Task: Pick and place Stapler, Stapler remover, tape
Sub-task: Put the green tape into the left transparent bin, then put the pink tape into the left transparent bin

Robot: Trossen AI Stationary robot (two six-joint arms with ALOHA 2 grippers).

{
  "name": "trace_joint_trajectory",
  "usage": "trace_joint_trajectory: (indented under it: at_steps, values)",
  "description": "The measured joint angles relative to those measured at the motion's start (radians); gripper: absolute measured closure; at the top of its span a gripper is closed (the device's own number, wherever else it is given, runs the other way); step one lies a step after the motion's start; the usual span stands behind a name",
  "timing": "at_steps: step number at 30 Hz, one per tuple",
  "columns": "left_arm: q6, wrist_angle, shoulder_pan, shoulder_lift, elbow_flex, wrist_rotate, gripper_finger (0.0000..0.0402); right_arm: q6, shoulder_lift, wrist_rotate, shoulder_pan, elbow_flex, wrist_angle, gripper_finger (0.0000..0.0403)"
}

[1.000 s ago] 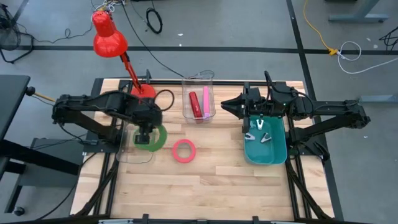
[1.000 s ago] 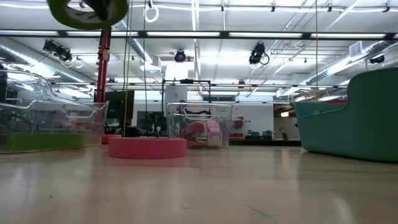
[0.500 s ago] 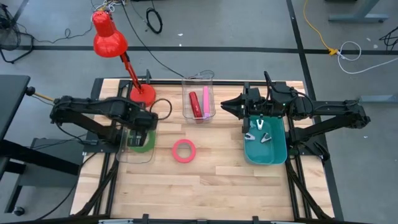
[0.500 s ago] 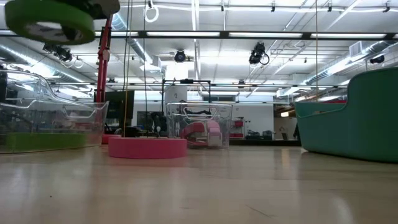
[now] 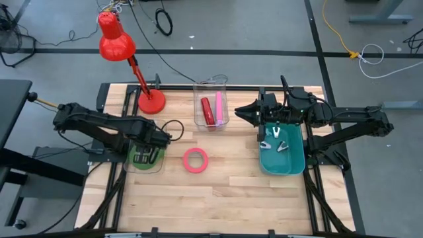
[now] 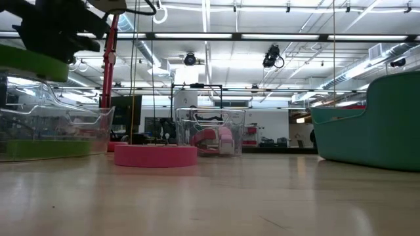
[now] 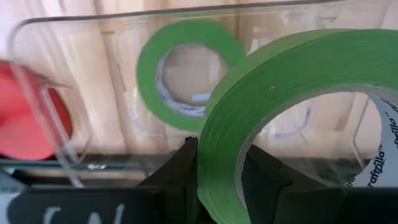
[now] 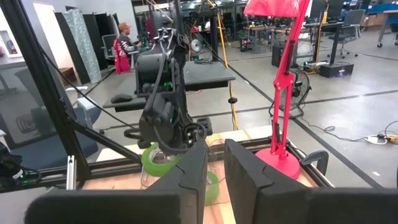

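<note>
My left gripper is shut on a green tape ring and holds it over the clear bin at the table's left. The ring also shows in the low view. A second green ring lies flat on that bin's floor. The pink-red ring lies flat on the table to the right of the bin. My right gripper is shut and empty. It hangs level at the left of the teal bin. My left gripper pinches the green ring's wall, one finger inside the hole and one outside. The fingers come from above, pointing down. The ring hangs nearly level, clear of the bin and of the ring lying in it.
A red desk lamp stands on its base at the far left. A clear bin at the far middle holds a red and a pink stapler. The teal bin holds metal staple removers. A person sits far off in the room.
My left gripper has gone toward the table's left and near edges and come down, still shut on the green ring. The ring has moved from the bin's right rim to over the bin's middle and hangs lower.
</note>
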Motion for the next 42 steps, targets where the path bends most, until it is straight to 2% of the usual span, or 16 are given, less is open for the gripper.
trace_joint_trajectory:
  at_steps: [9,17,22,33,42]
  values:
    - [-0.034,0.042,-0.016,0.001,-0.106,0.011,0.0305,0.000,0.000,0.000,0.000,0.000,0.000,0.0346]
    - [-0.054,0.107,-0.016,0.002,-0.124,0.015,0.0302,0.000,0.000,0.000,0.000,0.000,0.000,0.0346]
    - [-0.056,0.118,-0.016,0.002,-0.124,0.037,0.0272,0.000,0.000,0.000,0.000,0.000,0.000,0.0346]
    - [-0.078,0.122,-0.016,0.001,-0.114,0.031,0.0170,0.004,0.000,0.000,0.000,0.000,0.000,0.0346]
    - [-0.078,0.157,-0.015,0.001,0.020,0.014,0.0169,0.004,0.000,0.000,0.000,0.000,0.000,0.0346]
